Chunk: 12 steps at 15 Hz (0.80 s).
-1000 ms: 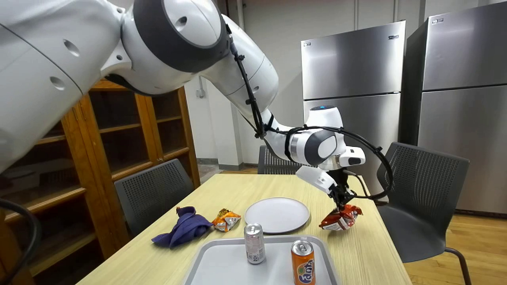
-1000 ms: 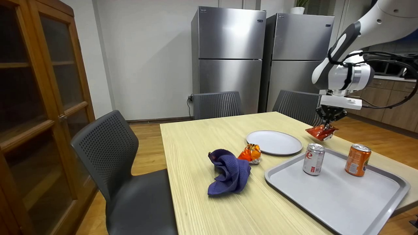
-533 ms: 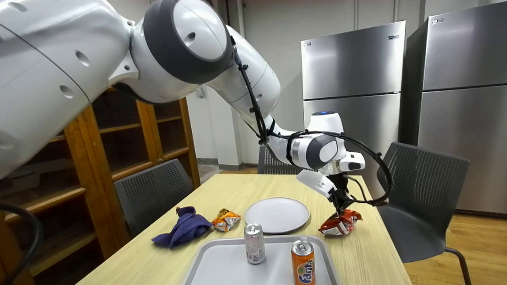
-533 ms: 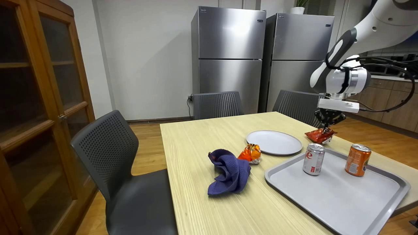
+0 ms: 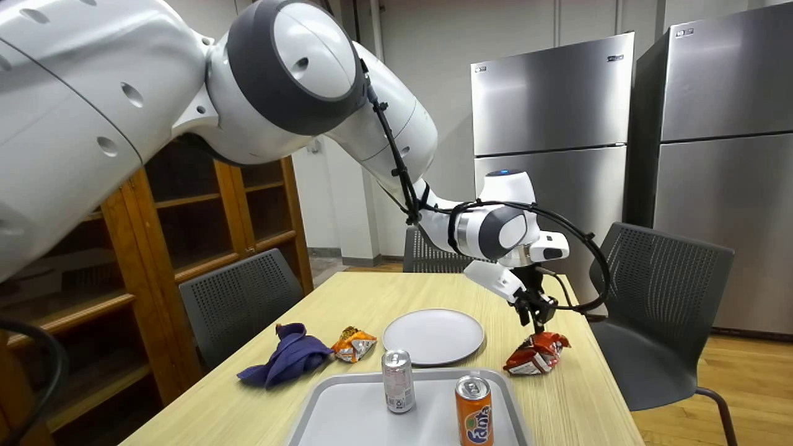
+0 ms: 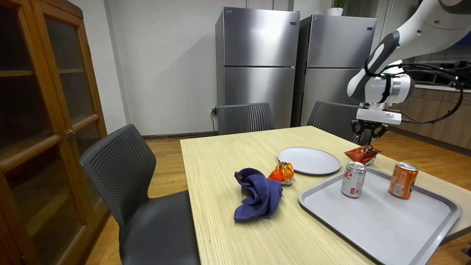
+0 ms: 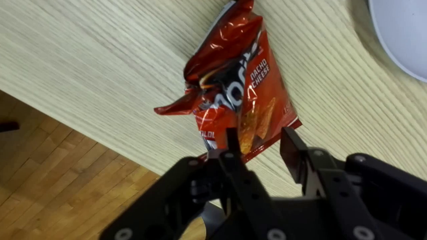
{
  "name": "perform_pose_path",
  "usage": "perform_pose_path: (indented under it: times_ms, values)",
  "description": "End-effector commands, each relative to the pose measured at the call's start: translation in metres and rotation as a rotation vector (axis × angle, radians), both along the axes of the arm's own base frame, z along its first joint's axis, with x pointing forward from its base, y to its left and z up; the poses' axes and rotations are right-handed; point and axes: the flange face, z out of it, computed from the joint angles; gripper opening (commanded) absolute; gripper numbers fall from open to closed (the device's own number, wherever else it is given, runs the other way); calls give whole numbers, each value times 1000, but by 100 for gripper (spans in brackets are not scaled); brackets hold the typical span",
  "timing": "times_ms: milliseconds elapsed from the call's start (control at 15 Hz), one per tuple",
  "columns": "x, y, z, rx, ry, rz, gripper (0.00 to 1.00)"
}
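Observation:
A crumpled red chip bag with "Nacho Cheese" lettering lies on the table in both exterior views [image 5: 538, 354] [image 6: 363, 154] and fills the middle of the wrist view [image 7: 267, 96]. My gripper [image 7: 259, 133] is open and empty, with a clear gap between its fingers. It stands just above the bag, also in both exterior views [image 5: 533, 322] [image 6: 365, 140]. In the wrist view the left finger overlaps the bag's lower end, and the right finger is beside its corner. I cannot tell whether a fingertip touches the bag.
A pale round plate [image 5: 433, 337] lies beside the bag. A grey tray [image 6: 390, 224] holds a silver can [image 6: 354, 179] and an orange Fanta can [image 6: 403, 180]. An orange snack bag [image 6: 282, 173] and a purple cloth [image 6: 259, 195] lie farther off. Chairs [image 5: 657, 316] stand round the table.
The gripper was shut on the red bag and held it just above the table. It went down, opened and rose slightly. The bag now lies on the table, let go.

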Motion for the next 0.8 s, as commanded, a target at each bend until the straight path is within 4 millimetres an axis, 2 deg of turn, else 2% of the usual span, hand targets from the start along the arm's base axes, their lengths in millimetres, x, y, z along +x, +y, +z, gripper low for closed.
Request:
perform_pose_path:
  times_ms: [0,200,267,467,733]
  values:
    - [12,13,39,-20,-47,27,70]
    - [18,23,65,-44,-91,56,94]
    - [20,26,72,-50,-102,66,99]
    - [23,35,91,-72,-134,90,100]
    - [24,49,101,-123,-142,131,100]
